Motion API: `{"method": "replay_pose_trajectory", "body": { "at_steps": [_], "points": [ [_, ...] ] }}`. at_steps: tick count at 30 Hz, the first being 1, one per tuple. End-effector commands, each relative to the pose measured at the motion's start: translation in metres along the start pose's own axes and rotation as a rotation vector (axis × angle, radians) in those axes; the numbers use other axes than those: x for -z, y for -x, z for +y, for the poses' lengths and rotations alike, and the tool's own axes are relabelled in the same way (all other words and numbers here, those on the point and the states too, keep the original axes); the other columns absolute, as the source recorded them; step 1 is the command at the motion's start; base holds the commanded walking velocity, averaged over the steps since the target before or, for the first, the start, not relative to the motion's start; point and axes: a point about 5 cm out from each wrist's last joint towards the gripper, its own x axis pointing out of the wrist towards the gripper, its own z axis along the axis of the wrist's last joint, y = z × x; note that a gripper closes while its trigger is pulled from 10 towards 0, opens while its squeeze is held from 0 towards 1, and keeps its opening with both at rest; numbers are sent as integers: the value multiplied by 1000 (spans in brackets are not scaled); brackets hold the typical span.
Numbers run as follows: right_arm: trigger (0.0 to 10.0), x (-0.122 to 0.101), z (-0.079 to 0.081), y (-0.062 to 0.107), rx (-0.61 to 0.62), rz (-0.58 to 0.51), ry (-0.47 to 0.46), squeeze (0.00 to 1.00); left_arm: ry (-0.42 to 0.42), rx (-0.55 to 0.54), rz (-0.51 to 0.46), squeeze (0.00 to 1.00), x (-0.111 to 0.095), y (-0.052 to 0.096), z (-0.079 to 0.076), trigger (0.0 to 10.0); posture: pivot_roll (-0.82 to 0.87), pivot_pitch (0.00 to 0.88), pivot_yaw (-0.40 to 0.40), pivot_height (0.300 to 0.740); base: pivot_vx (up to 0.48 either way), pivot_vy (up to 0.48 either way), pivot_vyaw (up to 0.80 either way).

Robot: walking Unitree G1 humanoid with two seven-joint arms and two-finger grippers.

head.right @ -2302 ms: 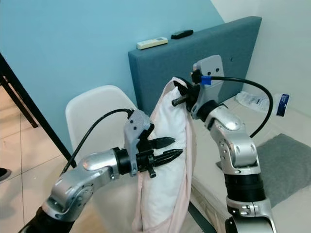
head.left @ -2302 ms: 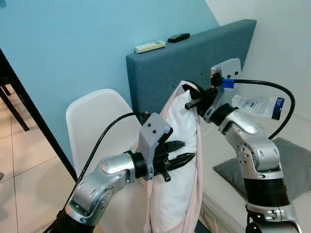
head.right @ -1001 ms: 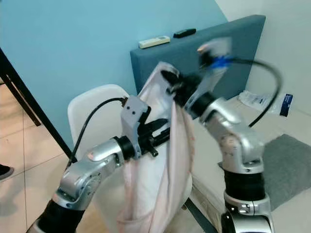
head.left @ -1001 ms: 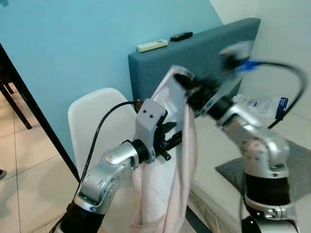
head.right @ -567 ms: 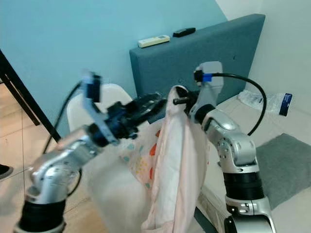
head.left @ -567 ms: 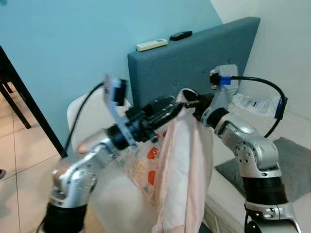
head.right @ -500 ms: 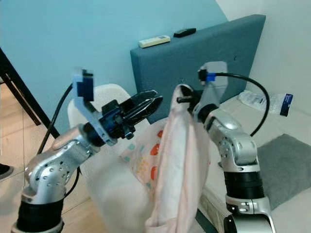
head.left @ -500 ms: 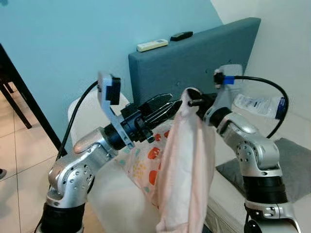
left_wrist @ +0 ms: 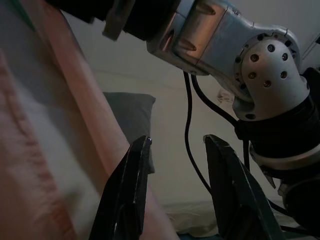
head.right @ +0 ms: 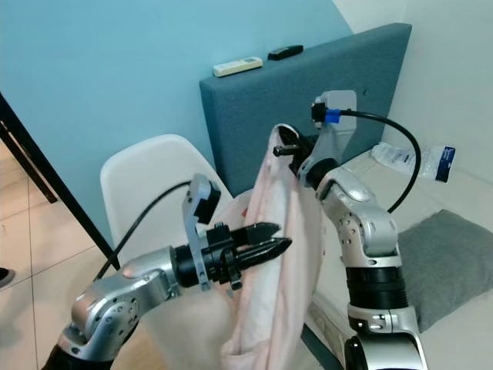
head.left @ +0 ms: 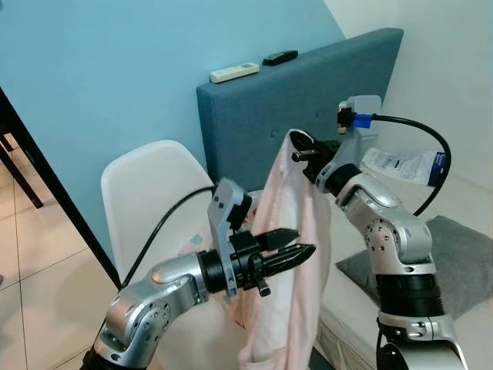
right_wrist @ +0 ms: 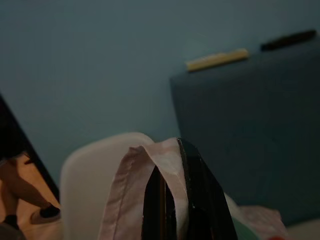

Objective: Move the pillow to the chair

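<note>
Pillow (head.left: 289,254) hangs in its pink case above the white chair (head.left: 150,193), its top corner pinched by the right gripper (head.left: 302,154) (left gripper (head.left: 296,243), fingers apart, holds nothing beside it).

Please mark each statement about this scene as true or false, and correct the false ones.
1. The right claw pinches the top edge of the pale pink fabric pillow. True.
2. The left claw is clamped shut on the pillow. False: its fingers are open beside the fabric.
3. The white remote control lies on the white plastic chair. False: it rests on top of the grey-blue upholstered headboard.
4. A grey cushion lies on the bed. True.
5. The pillow lies flat on the floor. False: it hangs from the right claw.
</note>
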Motion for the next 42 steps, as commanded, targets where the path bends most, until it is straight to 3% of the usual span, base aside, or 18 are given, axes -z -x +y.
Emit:
{"method": "replay_pose_trajectory", "body": {
  "at_steps": [1,5,10,14,17,21,25,29,31,38,42],
  "points": [
    [0,-6,10,0,-60,-48,-1,0,38,-24,76,1000,15,8,8,10000,-43,0,16,740,0,0,0],
    [0,-6,10,1,-67,-49,2,0,11,-44,178,1000,26,17,14,10000,-45,1,19,740,0,0,0],
    [0,-5,5,4,-53,-46,14,0,-42,-11,262,1000,24,37,14,10000,-46,7,22,740,0,0,0],
    [0,-6,-1,6,-37,-46,21,0,-89,-69,344,1000,26,53,20,10000,-38,13,23,740,0,0,0],
    [0,-7,-1,7,-37,-48,22,0,-93,-96,326,1000,23,53,21,10000,-34,15,22,740,0,0,0],
    [0,-7,-2,7,-39,-47,23,0,-59,-96,187,1000,12,38,12,10000,-33,17,20,740,0,0,0],
    [0,-7,-2,7,-42,-45,23,0,-38,-96,151,1000,11,35,11,10000,-32,16,19,740,0,0,0],
    [0,-7,-1,6,-47,-45,22,0,28,-33,94,1000,11,31,4,10000,-35,15,19,740,0,0,0],
    [0,-8,0,6,-54,-51,22,0,105,30,21,1000,10,25,-4,10000,-37,15,20,740,0,0,0],
    [0,-9,2,6,-64,-56,18,0,120,30,-22,1000,7,15,-2,10000,-40,16,22,740,0,0,0],
    [0,-9,3,6,-71,-58,15,0,86,53,-13,1000,5,10,-3,10000,-39,15,22,740,0,0,0]
  ]
}}
